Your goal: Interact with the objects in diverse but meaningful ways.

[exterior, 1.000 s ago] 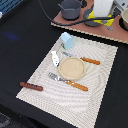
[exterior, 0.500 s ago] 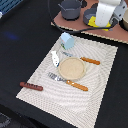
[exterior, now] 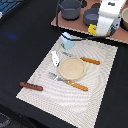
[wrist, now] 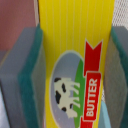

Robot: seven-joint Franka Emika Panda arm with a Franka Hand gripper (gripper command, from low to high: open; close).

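The pincer (exterior: 94, 31) is closed on the butter packet (wrist: 75, 60). In the wrist view, the two green-padded fingers (wrist: 29, 80) press flat against the packet's opposite sides, and the label with the cow and the red BUTTER banner faces the camera. This grip across the narrow dimension gives the pads wide, flat contact, so the packet is unlikely to twist.

In the exterior view, the packet (exterior: 93, 30) shows only as a yellow patch at the base of the white arm, over the brown board (exterior: 57, 22) at the far side of the table (exterior: 20, 40). Whether it is resting on the board or lifted clear cannot be determined. Two grey pots (exterior: 70, 9) stand on the same board, close to the arm, so any sideways move needs clearance from them.

The remaining items are well apart from the pincer:

- The blue cup (exterior: 66, 40) sits at the far edge of the striped mat (exterior: 100, 95).
- The white piece (exterior: 55, 58) lies on the mat beside the round plate (exterior: 72, 69).
- Two orange-handled utensils (exterior: 90, 61), one of them a fork, flank the plate as in a place setting.
- The sausage (exterior: 31, 86) lies on the edge of the mat on the exterior view's left.

The plate is unoccupied and is a plausible destination for the packet.
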